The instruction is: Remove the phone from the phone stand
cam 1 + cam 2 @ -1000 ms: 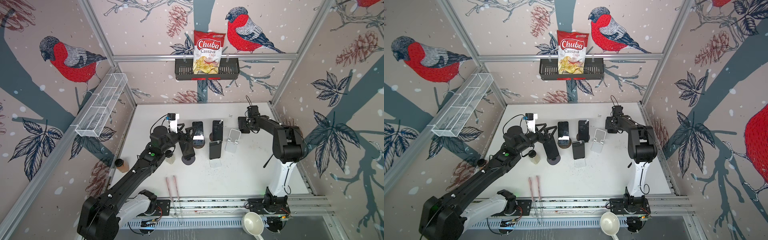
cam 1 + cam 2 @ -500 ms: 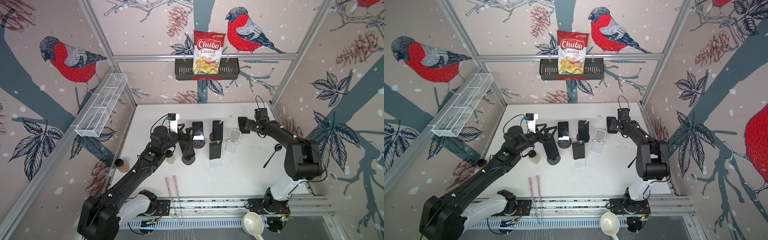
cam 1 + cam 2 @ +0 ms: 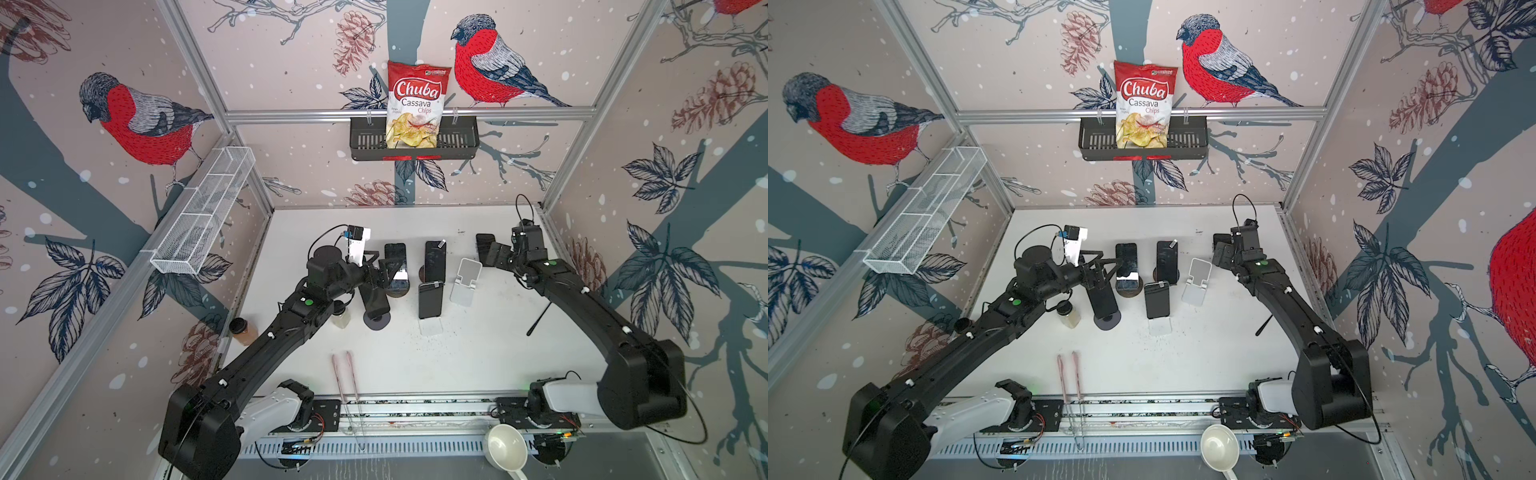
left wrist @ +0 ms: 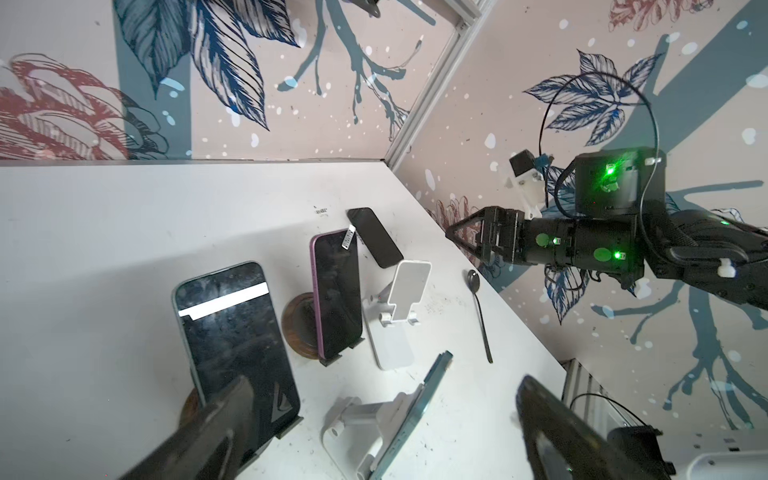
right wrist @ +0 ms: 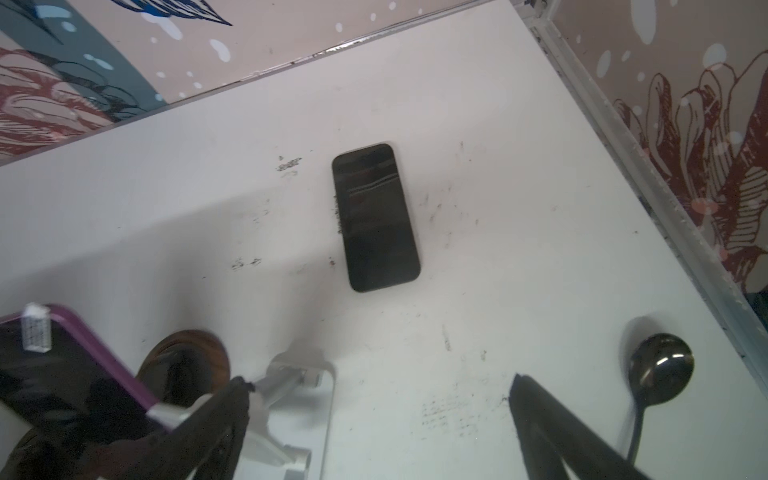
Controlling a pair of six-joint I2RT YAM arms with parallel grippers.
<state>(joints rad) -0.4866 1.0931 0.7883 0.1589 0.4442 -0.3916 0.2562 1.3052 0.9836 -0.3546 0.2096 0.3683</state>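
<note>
- Set down already: black phone (image 5: 374, 216), flat on the white table (image 3: 478, 353) near the back right corner.
- Holding nothing in the right gripper (image 5: 380, 378); fingers spread wide, clear of that phone, not touching it.
- Swung the right arm (image 3: 582, 299) low and long since a second ago (elbow stood tall over the base back then).
- Slid the right wrist a bit nearer the right wall too.
- Left the white stand (image 3: 465, 282) bare, just in front of the flat phone and apart from it.
- Kept the left gripper (image 4: 384, 386) in the same spot as before, fingers wide apart, gripping nothing.
- Parked right by the striped phone (image 3: 395, 266) on its round brown stand (image 3: 399, 291); cannot tell if one finger touches it.
- Still up on stands, same as before: purple-edged phone (image 3: 435, 262) and front phone (image 3: 430, 299).
- Lying by the right wall, unmoved: black spoon (image 3: 540, 318).
</note>
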